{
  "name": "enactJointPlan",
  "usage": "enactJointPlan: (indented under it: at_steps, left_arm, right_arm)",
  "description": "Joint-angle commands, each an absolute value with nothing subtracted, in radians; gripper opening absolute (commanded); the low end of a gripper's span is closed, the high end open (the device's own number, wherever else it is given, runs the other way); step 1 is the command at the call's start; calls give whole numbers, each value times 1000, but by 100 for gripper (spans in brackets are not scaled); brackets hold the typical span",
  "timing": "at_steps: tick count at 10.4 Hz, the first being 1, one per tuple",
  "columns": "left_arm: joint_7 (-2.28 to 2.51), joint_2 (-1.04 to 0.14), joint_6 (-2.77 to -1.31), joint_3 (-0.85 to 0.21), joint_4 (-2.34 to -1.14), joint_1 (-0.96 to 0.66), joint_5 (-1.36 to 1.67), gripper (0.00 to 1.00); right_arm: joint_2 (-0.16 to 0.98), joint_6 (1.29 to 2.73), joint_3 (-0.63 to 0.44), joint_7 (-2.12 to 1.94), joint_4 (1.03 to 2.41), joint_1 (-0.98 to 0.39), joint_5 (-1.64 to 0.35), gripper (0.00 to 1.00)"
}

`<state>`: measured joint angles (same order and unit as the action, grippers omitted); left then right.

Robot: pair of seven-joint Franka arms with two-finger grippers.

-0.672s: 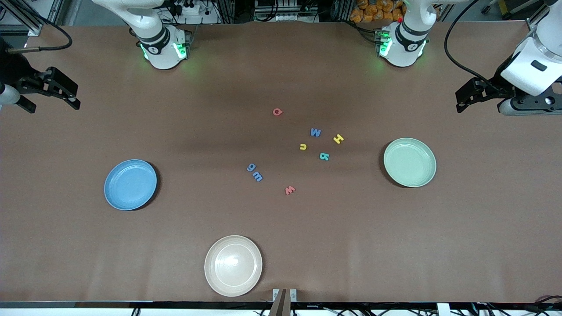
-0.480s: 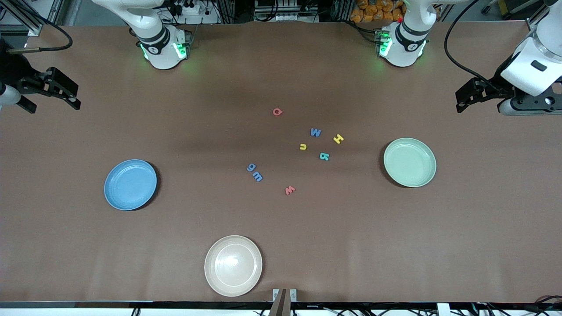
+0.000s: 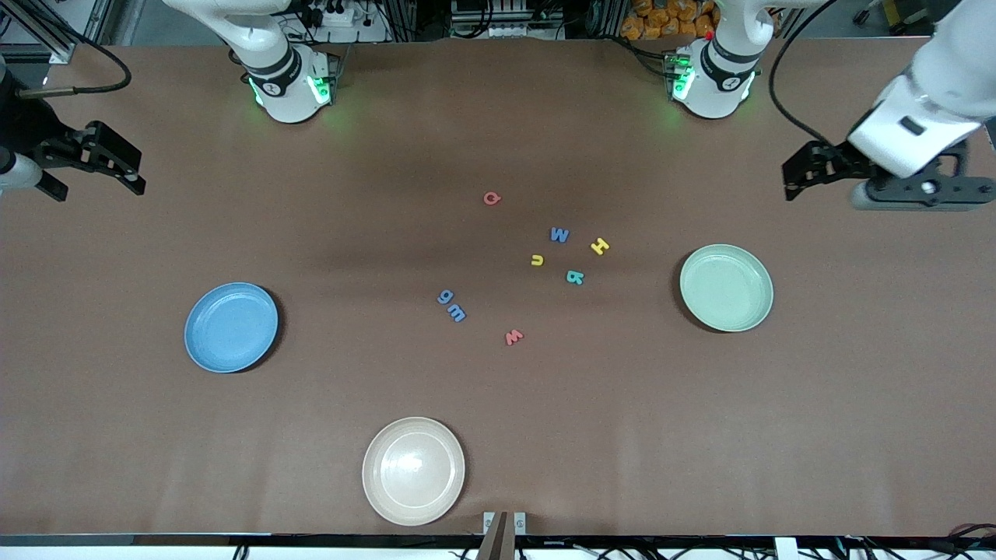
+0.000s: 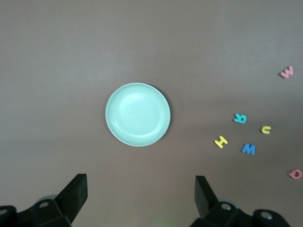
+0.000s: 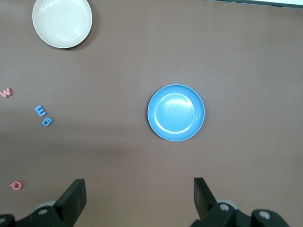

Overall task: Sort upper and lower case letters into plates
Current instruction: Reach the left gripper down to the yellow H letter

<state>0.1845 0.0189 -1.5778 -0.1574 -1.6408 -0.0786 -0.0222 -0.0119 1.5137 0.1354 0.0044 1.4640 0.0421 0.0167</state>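
front view shows the eight letters (image 3: 529, 264) lying loose on the table between the blue plate (image 3: 231, 327) and the pale green plate (image 3: 727, 288). both plates hold nothing. left gripper (image 3: 801, 173) hangs over the left arm's end, fingers apart; right gripper (image 3: 117, 166) over the right arm's end, fingers apart too.

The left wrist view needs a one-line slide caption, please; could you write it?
Open left gripper over the table, pale green plate empty, six letters scattered beside it.

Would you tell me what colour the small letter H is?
Yellow: the small flat letter H shows best in the left wrist view.
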Motion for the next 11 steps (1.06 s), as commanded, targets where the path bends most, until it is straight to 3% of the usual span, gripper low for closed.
enactJointPlan:
  at_steps: [1, 3, 7, 11]
  left_arm:
    - [325, -9, -1578, -176, -1696, -83, 33, 100]
    - [371, -12, -1694, -230, -1823, -84, 55, 100]
    - [634, -34, -2085, -378, -2158, -87, 55, 100]
    - [952, -191, -2216, -405, -2174, -124, 55, 100]
  right_arm:
    - [-12, 1509, 137, -5, 1470, 43, 26, 100]
    - [-5, 1512, 137, -5, 1471, 44, 25, 100]
    - [9, 1514, 133, -6, 1506, 55, 20, 100]
    - [124, 1517, 130, -6, 1506, 110, 17, 100]
